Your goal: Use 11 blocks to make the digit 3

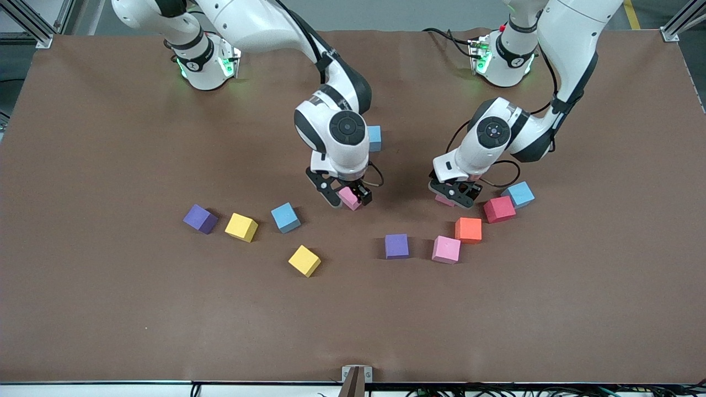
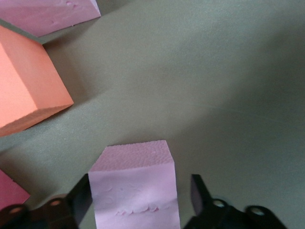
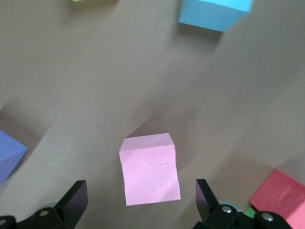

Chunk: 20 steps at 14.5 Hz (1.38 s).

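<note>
Between left gripper (image 2: 138,200) fingers: pink block (image 2: 133,191), untouched; right gripper (image 3: 140,200) wide.

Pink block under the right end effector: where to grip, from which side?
From straight above, on its two upright side faces. The pink block rests flat on the table with bare cloth all round, and the right end effector hangs over it, open, fingers straddling it with gaps either side.
</note>
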Motion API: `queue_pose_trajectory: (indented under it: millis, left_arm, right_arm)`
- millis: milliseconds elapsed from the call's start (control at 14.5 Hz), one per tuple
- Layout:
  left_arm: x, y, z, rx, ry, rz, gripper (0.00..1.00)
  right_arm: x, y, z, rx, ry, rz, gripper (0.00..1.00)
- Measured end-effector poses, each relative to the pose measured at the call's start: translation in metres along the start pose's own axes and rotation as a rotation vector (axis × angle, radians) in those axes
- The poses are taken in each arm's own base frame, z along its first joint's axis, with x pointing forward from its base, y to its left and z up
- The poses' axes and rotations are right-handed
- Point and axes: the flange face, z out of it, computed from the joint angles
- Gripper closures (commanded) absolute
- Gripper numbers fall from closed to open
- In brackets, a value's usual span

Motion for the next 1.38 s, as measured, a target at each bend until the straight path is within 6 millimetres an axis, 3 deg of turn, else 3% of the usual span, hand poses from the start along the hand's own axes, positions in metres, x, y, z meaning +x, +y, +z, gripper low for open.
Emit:
queue_pose_trajectory:
  millis: [138, 344, 688, 963, 1169, 1375]
  left_arm:
    - [0.001, -0.001, 0.000, -0.001, 0.001, -0.002, 0.51]
    - [0.004, -0.002, -0.002, 0.000, 0.007, -0.005, 0.53]
    - [0.024, -0.011, -0.022, 0.026, -0.048, -0.163, 0.54]
    - [0.049, -0.001, -0.049, 0.047, -0.045, -0.351, 0.54]
    - [0.061, 0.015, -0.057, 0.044, -0.020, -0.470, 0.54]
    - [0.072, 0.023, -0.060, 0.036, -0.008, -0.572, 0.54]
  right_arm:
    - [-0.001, -0.001, 0.000, 0.001, 0.000, -0.039, 0.00]
    - [-0.004, -0.004, 0.006, 0.052, 0.000, -0.049, 0.00]
    - [-0.007, 0.015, 0.059, 0.038, 0.008, -0.071, 0.01]
    - [-0.017, 0.019, 0.064, 0.027, 0.008, -0.088, 0.43]
    - [-0.020, 0.019, 0.062, 0.030, 0.009, -0.097, 0.94]
    - [-0.019, 0.019, 0.061, 0.031, 0.011, -0.171, 0.99]
